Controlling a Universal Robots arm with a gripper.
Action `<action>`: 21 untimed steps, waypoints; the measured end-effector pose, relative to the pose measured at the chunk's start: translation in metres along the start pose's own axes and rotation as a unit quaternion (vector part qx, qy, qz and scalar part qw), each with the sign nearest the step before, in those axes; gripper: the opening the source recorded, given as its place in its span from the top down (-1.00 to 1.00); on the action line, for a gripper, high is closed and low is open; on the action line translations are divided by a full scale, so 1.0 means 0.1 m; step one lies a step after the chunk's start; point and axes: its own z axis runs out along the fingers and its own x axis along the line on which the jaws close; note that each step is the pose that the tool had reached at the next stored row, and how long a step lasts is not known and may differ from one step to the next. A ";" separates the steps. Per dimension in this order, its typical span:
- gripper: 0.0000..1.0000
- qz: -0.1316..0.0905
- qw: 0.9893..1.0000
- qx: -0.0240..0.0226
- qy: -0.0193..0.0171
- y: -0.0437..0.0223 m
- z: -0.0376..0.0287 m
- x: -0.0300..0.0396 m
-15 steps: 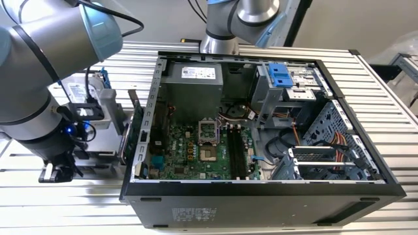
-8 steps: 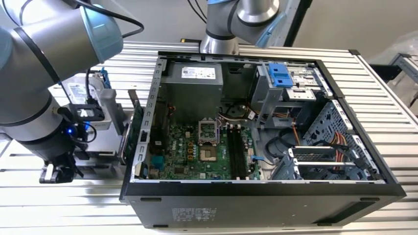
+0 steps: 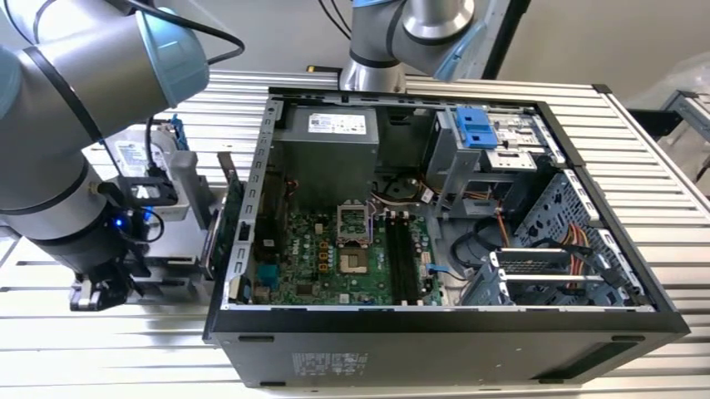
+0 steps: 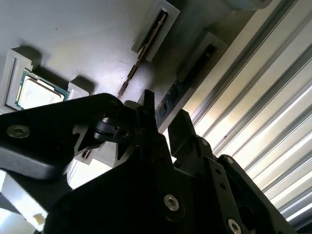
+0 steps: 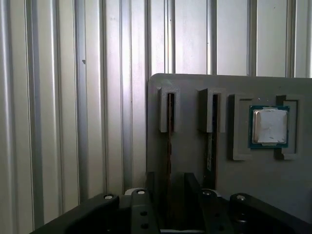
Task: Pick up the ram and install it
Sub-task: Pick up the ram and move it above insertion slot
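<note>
Two rams stand on edge in slots of a grey holder plate (image 5: pixel 190 161). One ram (image 5: pixel 169 131) is a thin brown-edged stick and the other ram (image 5: pixel 212 139) is darker. Both show again in the second wrist view, as ram (image 4: pixel 139 61) and ram (image 4: pixel 176 90). My gripper (image 5: pixel 170 190) is open, its black fingers (image 5: pixel 152 187) apart just over the sticks' near ends, and it holds nothing. In the exterior view the gripper (image 3: pixel 102 293) hangs low over the holder, to the exterior view's left of the open computer case (image 3: pixel 239 332). The motherboard's memory slots (image 3: pixel 401 258) lie inside the case.
A square silver processor (image 5: pixel 269 126) sits in its own pocket on the holder beside the rams. A hard drive (image 3: pixel 142 154) stands upright behind the arm. The holder and case rest on a ribbed metal table (image 5: pixel 73 122). A second arm base (image 3: pixel 383 50) stands behind the case.
</note>
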 end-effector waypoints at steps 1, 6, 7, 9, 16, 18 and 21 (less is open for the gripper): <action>1.00 0.000 1.000 0.000 0.000 0.000 0.000 0.000; 1.00 0.000 1.000 0.000 0.000 0.000 0.003 0.000; 1.00 0.000 1.000 0.000 0.000 0.000 0.003 0.000; 1.00 0.000 1.000 0.000 0.000 0.000 0.003 0.000; 1.00 0.000 1.000 0.000 0.000 0.000 0.005 0.000; 1.00 0.000 1.000 0.000 0.000 0.000 0.005 0.000; 1.00 0.000 1.000 0.000 0.000 0.000 0.006 0.001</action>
